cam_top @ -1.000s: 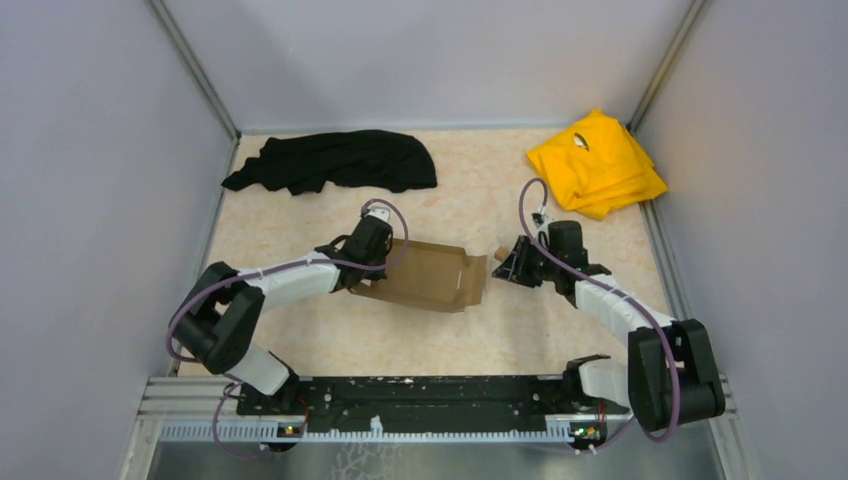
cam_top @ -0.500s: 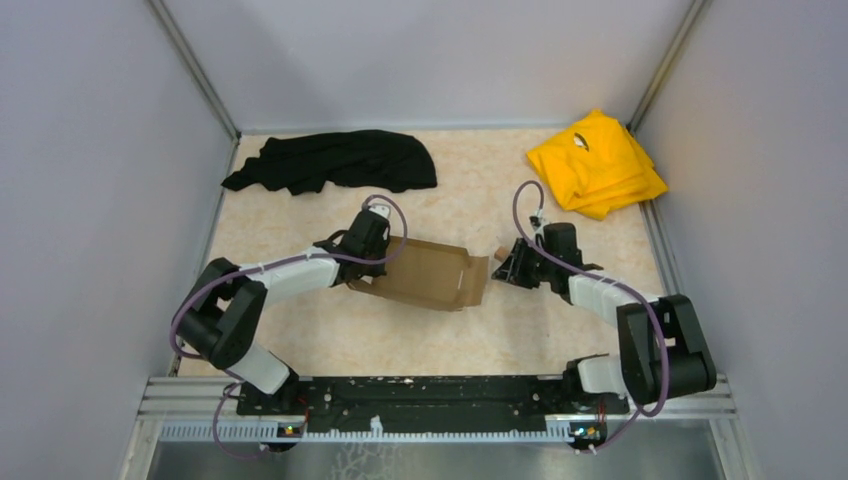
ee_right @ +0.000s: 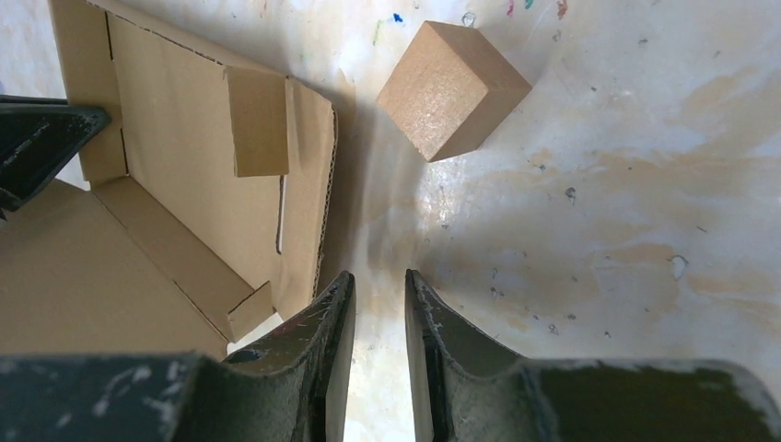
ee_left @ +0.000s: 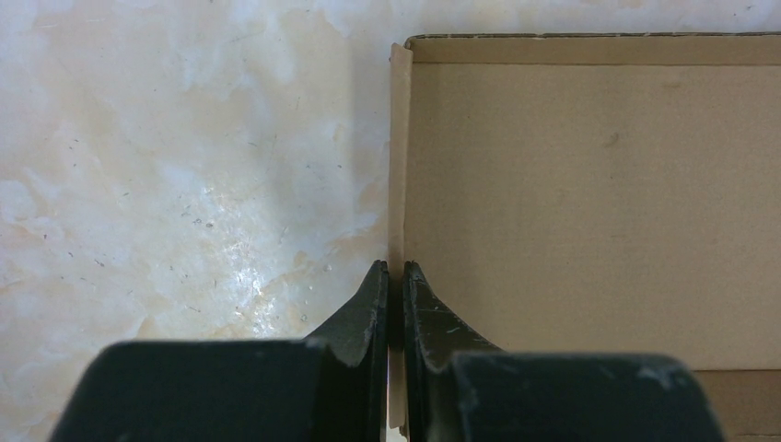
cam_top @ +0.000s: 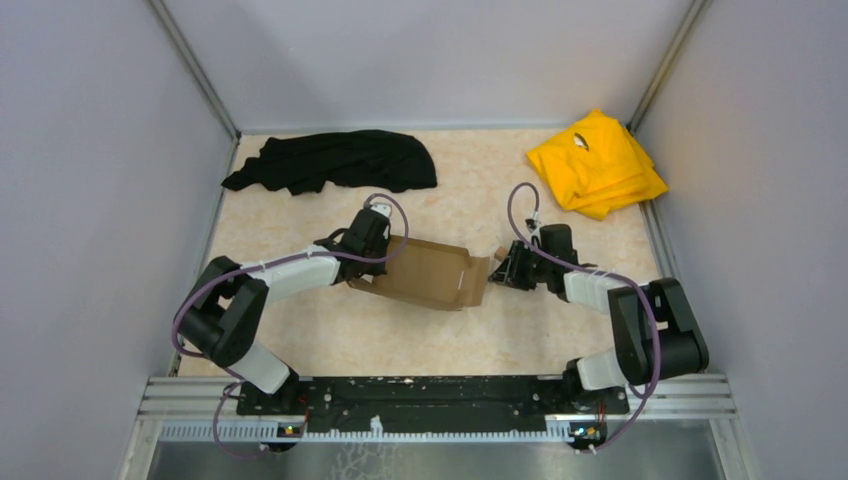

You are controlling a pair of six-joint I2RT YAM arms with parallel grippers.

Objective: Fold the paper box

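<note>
The paper box (cam_top: 430,275) lies in the middle of the table as a brown cardboard sheet, partly folded, with its side walls raised. My left gripper (cam_top: 378,250) is at its left end. In the left wrist view the left gripper (ee_left: 394,267) is shut on the box's thin upright left wall, and the box floor (ee_left: 589,203) spreads out to the right. My right gripper (cam_top: 503,268) is low at the box's right end. In the right wrist view the right gripper (ee_right: 378,276) is open a narrow gap over bare table, with the box's end flap (ee_right: 304,184) just left of its fingers.
A small brown cube (ee_right: 453,89) sits on the table just beyond the right gripper, close to the box's corner. A black cloth (cam_top: 335,160) lies at the back left and a yellow cloth (cam_top: 596,163) at the back right. Grey walls close in three sides.
The right gripper has crept a little left toward the box's right end, and its forearm has dropped flatter. The left gripper keeps its hold on the left wall.
</note>
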